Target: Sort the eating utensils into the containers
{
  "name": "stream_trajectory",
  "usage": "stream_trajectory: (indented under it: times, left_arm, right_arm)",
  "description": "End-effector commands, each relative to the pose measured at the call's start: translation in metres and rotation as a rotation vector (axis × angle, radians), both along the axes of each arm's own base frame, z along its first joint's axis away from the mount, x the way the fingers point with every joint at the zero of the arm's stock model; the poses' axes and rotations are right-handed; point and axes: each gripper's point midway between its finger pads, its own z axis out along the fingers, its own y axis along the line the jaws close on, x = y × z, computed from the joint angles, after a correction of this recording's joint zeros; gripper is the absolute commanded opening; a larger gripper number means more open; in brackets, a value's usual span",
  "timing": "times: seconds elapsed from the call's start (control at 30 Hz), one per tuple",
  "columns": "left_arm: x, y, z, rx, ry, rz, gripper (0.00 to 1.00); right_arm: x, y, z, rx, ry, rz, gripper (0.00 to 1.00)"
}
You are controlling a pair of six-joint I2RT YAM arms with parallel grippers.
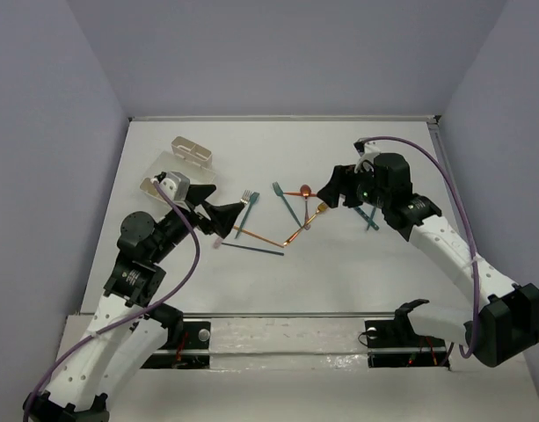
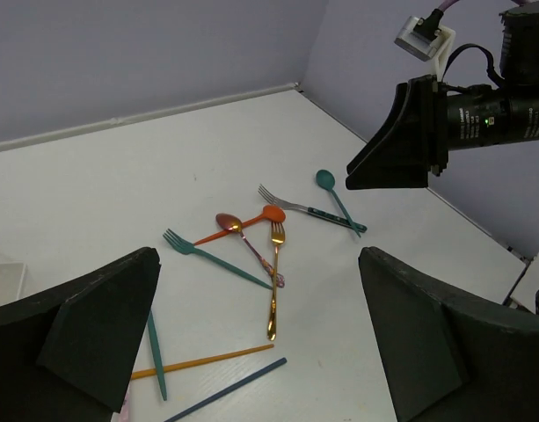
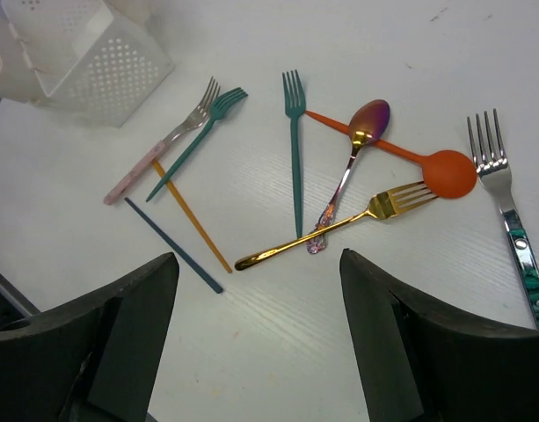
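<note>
Left gripper (image 1: 227, 214) is spread wide w/ nothing btwn its fingers. Right gripper (image 1: 331, 188) is likewise wide and empty. Both hang above the table (image 1: 339, 272), facing each other, w/ the utensils scattered btwn them mid-table. None seen in a bin.

Key relation: the heap's left end sits just beside the left gripper. There a teal fork (image 3: 195, 139) and a pink-handled fork (image 3: 156, 161) lie side by side, nearly touching. Tines point far-right, handles near-left, so their long axis slants diag. across the table. By the handles an orange stick (image 3: 192, 217) and a dark blue stick (image 3: 172, 234) run more left-right in the top view. The two sticks don't cross.

The right gripper is closer to the other end: orange spoon (image 3: 432, 167), gold fork (image 3: 331, 230), silver fork (image 3: 505, 198), plus a teal spoon (image 2: 327, 182) further right.

The containers (image 1: 192, 151) stand at far left, behind the left gripper and well apart from the right arm. So the left arm is prob. the better pick for the fork pair: short reach to grab, short swing back-left to drop. Its jaws should close across a handle, not along it, so the wrist likely needs turning square to that slant. Risk: the forks lie so close that one pinch may catch both.
</note>
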Motion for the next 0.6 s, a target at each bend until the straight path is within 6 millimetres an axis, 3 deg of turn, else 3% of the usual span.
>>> stream_trajectory:
  times: [0.0, 0.3, 0.47, 0.53, 0.57]
  left_arm:
    - [-0.001, -0.001, 0.028, -0.034, -0.067, -0.013, 0.99]
    - [0.016, -0.002, 0.016, -0.058, 0.019, 0.034, 0.99]
    - [0.029, -0.019, -0.003, -0.100, 0.152, -0.009, 0.99]
    - [0.032, -0.026, -0.009, -0.127, 0.197, -0.032, 0.89]
    - [0.034, -0.028, -0.011, -0.146, 0.205, -0.037, 0.74]
  right_arm:
    - [0.010, -0.005, 0.025, -0.019, -0.084, -0.033, 0.80]
    - [0.017, 0.001, 0.011, 0.008, -0.080, -0.033, 0.75]
    - [0.020, 0.003, 0.003, 0.028, -0.100, -0.036, 0.74]
    - [0.021, 0.002, -0.001, 0.029, -0.107, -0.043, 0.74]
    - [0.022, 0.000, -0.004, 0.029, -0.111, -0.063, 0.74]
